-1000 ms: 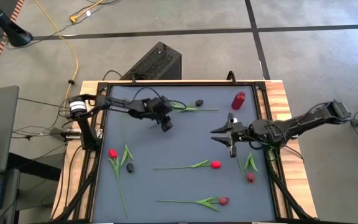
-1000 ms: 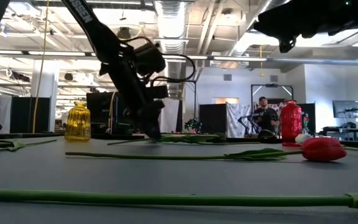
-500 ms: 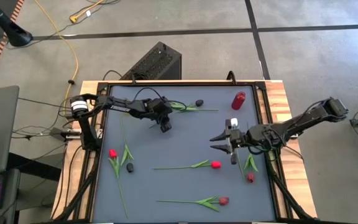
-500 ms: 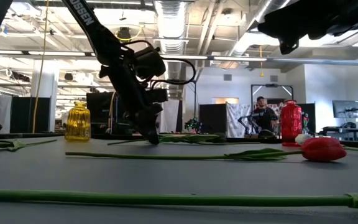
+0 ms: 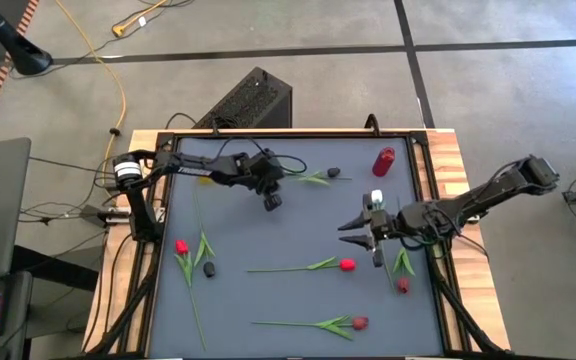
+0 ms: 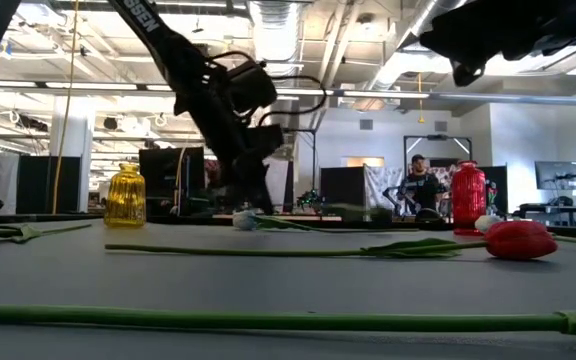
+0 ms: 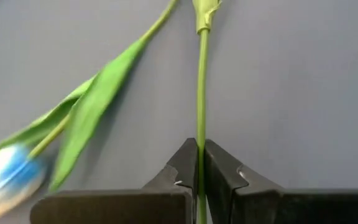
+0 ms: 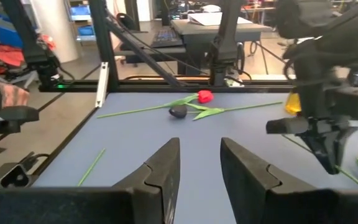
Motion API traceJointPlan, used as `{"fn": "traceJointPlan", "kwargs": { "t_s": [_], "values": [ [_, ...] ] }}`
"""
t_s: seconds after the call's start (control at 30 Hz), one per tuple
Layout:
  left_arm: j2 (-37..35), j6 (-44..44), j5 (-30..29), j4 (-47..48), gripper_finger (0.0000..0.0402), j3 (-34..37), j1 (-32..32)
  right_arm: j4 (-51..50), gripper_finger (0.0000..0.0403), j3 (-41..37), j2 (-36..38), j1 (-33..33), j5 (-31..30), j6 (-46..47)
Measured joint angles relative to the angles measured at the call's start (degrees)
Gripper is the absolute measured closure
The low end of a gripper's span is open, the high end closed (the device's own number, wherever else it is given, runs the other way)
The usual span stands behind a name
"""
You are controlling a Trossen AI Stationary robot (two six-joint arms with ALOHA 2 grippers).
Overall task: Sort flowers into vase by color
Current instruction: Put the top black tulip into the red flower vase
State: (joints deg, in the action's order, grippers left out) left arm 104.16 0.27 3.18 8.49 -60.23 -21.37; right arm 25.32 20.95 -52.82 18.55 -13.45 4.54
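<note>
Black speaker box [image 5: 253, 100] behind the table, yellow cable [image 5: 108, 75] on floor, person [image 6: 420, 185] in the background

surface [image 5: 298, 230]: matt blue-grey sheet, smooth, with pale wood [image 5: 465, 210] showing at its edges
flower stem [image 7: 201, 93]: smooth green plastic look
left claw [image 7: 200, 177]: matt dark plastic fingers
right claw [image 8: 201, 165]: the same matt dark plastic
red vase [image 6: 468, 198]: glossy, ribbed
yellow vase [image 6: 125, 196]: glossy, translucent, glass-like

Flowers [image 5: 308, 266] — eight; vases [image 5: 383, 160] — two; grippers [image 5: 272, 201] — two.
</note>
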Motion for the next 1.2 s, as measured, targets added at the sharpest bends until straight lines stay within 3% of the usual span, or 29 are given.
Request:
{"fn": "traceJointPlan", "kwargs": {
  "t_s": [0.3,0.7,0.9,1.2],
  "values": [
    [0.0,0.8,14.7,-8.3,0.0401,-3.2,0.0,0.0,0.0262,0.0,0.0,1.4,0.0,0.1],
    [0.0,-6.4,23.9,-30.2,0.0401,-3.8,-0.5,-3.2,0.0262,0.0,0.0,1.4,0.0,3.8],
    [-0.1,-11.9,21.1,-46.8,0.0401,-3.8,0.2,-7.4,0.0262,0.0,0.0,1.3,0.0,7.6],
    [-0.1,-11.0,10.6,-57.1,0.0401,-3.8,2.9,-12.5,0.0262,0.0,0.0,1.3,-0.1,10.5]
  ]
}}
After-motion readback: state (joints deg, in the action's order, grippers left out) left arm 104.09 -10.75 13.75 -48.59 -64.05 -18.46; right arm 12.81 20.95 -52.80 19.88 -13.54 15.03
